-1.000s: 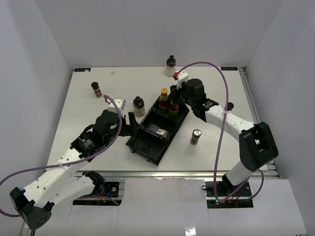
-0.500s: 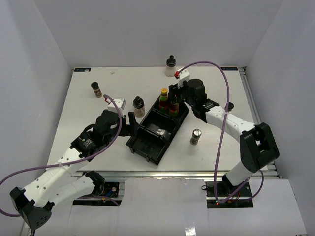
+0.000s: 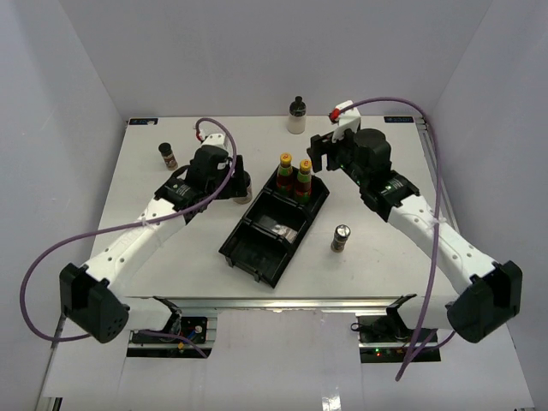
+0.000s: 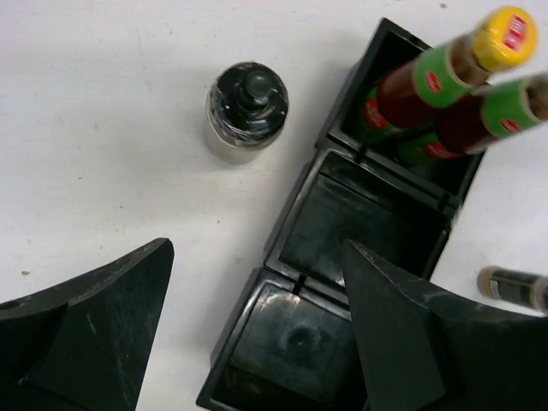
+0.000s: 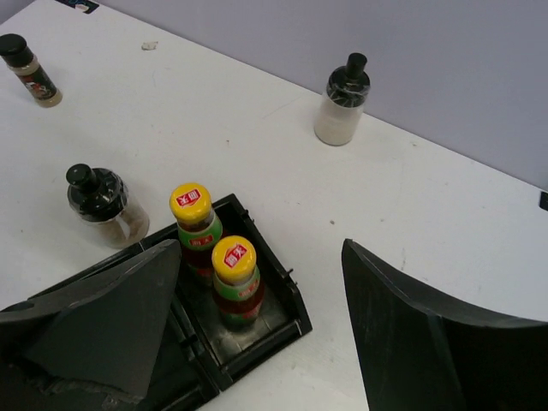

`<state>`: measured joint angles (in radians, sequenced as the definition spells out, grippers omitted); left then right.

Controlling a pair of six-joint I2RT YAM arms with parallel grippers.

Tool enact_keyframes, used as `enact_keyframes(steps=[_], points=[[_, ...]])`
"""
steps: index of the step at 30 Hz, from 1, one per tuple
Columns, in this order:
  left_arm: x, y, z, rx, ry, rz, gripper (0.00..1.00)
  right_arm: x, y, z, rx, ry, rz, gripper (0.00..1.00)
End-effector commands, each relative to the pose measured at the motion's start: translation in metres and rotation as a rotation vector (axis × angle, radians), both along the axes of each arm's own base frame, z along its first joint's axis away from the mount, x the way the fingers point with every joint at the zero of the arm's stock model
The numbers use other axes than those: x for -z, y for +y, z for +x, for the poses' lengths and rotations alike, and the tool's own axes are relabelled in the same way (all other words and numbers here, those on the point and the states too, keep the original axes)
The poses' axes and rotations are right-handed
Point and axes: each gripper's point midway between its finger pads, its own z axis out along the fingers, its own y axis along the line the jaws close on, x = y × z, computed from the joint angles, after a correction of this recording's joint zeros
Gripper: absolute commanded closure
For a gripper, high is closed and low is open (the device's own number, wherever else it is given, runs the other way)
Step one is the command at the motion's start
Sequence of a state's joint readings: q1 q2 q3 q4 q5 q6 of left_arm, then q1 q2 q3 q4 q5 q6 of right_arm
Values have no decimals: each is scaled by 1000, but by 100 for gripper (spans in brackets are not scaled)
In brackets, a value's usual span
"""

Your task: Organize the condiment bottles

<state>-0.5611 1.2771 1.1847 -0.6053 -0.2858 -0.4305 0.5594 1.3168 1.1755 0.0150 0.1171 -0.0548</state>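
Note:
Two red-sauce bottles with green necks and yellow caps [image 3: 284,170] [image 3: 303,178] stand upright in the far compartment of the black divided tray [image 3: 257,257]. My right gripper [image 3: 321,158] hangs open above and just behind them, holding nothing; the right wrist view shows both bottles [image 5: 195,224] [image 5: 236,278] below its spread fingers. My left gripper [image 3: 234,175] is open over a black-topped jar [image 3: 244,190], left of the tray. In the left wrist view that jar [image 4: 247,111] stands on the table ahead of the fingers. A silver-lidded jar [image 3: 341,237] stands right of the tray.
A cream-bodied bottle with a black top [image 3: 297,116] stands at the back edge. A small brown bottle with a black cap [image 3: 168,155] stands at the far left. The tray's middle [image 4: 360,227] and near [image 4: 300,342] compartments hold no bottles. White walls enclose the table.
My right gripper opened, let go of the second red-sauce bottle in the tray, and drew back to the right. My left arm swung away from the tray's near left to above the black-topped jar.

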Motion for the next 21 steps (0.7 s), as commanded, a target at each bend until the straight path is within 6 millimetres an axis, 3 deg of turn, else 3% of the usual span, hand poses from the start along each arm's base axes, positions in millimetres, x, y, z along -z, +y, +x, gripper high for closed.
enact_keyframes(steps=[1,9,15,21], points=[[3,3,33,-42,28,-9,11,-19,-26,-36,40,34,10,17],[36,-8,74,-31,62,79,11,-30,-51,-81,25,-8,55,11],[51,-11,95,-58,70,119,11,-41,-56,-92,18,-41,77,11],[79,-14,108,-55,114,166,13,-42,-57,-96,12,-50,84,11]])
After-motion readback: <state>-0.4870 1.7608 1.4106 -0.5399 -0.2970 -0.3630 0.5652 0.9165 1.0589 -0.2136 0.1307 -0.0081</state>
